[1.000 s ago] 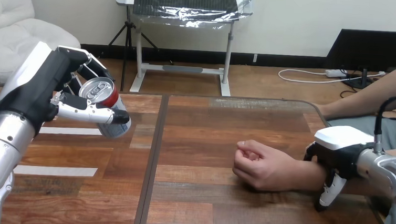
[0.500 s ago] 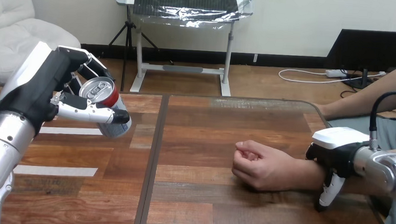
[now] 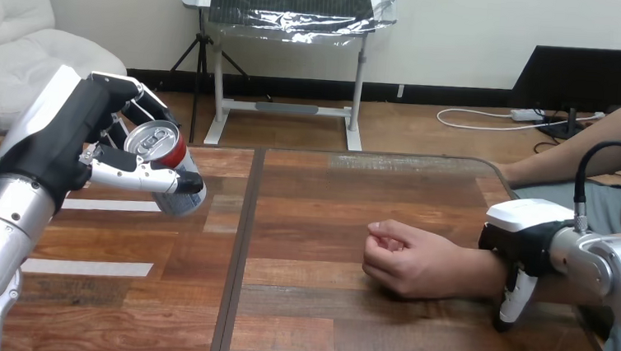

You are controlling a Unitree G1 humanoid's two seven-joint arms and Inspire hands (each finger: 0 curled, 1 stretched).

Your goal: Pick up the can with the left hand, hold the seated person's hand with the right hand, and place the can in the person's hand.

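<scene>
"Left hand (image 3: 86, 147) is up over the table's (image 3: 305, 324) left end, fingers and thumb clamped round one can (image 3: 154, 141), which is tilted and held clear of the wood. See it?"

"Yes. One can, two robot hands, one person's hand (image 3: 405, 258). That one is a loose fist resting on the table, right of the middle."

"Anything changed from a second ago?"

"Can and left hand sit just as they were. The fist and the right hand (image 3: 526, 232) have slid a touch leftward."

"And that right hand?"

"It sits over the person's wrist (image 3: 482, 274), white shell on top, thumb curled down the near side, closed round it. It's well apart from the can."
</scene>
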